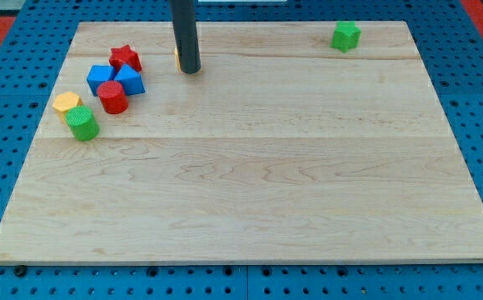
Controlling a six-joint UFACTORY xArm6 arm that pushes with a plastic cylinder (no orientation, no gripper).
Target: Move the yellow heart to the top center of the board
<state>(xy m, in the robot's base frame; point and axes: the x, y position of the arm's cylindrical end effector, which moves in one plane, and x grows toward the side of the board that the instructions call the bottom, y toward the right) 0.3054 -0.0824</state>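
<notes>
Peeking out just left of my tip (190,71), the yellow heart (176,57) sits upper left of centre on the tabletop (250,183), mostly hidden. The rod has no jaws; top centre lies rightward.

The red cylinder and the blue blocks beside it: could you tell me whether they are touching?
Touching. The camera view shows the red cylinder pressed against the blue triangular block with no board visible between them; the blue cube also abuts it.

Eight blocks (115,79), one board (250,183)
</notes>
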